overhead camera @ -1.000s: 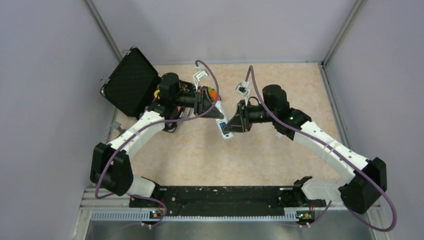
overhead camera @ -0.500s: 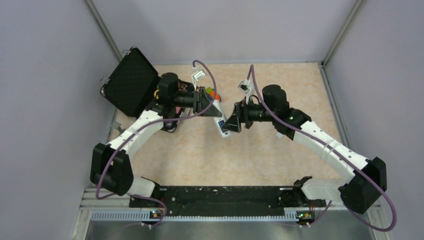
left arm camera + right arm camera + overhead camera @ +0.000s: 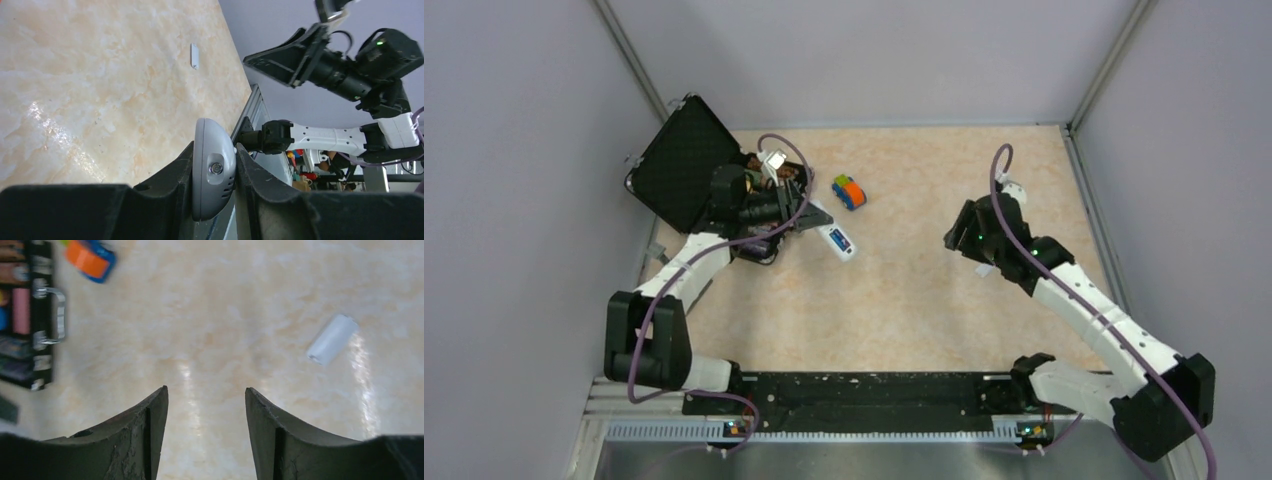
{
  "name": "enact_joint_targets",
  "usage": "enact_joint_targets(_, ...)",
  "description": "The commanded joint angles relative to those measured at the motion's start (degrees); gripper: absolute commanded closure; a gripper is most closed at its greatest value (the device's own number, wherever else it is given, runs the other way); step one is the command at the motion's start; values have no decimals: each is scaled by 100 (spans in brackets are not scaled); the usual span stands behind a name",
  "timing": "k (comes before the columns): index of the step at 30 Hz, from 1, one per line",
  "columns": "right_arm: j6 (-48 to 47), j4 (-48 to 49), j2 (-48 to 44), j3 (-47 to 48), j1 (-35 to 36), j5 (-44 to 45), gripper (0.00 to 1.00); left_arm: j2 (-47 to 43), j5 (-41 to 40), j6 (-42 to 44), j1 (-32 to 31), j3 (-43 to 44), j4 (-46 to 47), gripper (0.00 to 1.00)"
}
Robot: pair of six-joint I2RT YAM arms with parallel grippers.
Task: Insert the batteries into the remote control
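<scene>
One slim white remote control (image 3: pixel 839 242), one orange-blue-green toy car (image 3: pixel 849 191), one open black hard case (image 3: pixel 686 163) and one small white curved plastic piece (image 3: pixel 332 339).

1. We can read no text, brand, number or sign in any of the views.
2. On the remote control (image 3: pixel 839 241), any marking is too small for us to make out.
3. On the black case (image 3: pixel 686 165), we find no lettering; its contents are blurred in the right wrist view.
</scene>
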Motion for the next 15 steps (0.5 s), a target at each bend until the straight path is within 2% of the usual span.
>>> enact_joint_targets(1,383,-930,588,-174,-56,1312,45,-378,-87,-104,65,-17,423,100)
enact_joint_targets(5,-176,-924,1367,-130,-141,1374,48,-394,-52,-89,88,-58,390,100)
enact_joint_targets(8,-931,-828,1844,0,-177,1446,50,-436,-20,-70,125,-104,389,100)
enact_joint_targets(11,-2069,-494,2180,88,-195,951,49,-466,37,-42,161,-137,372,100)
enact_joint_targets(15,-2870,-392,2740,241,-299,687,48,-475,74,-41,202,-146,374,100)
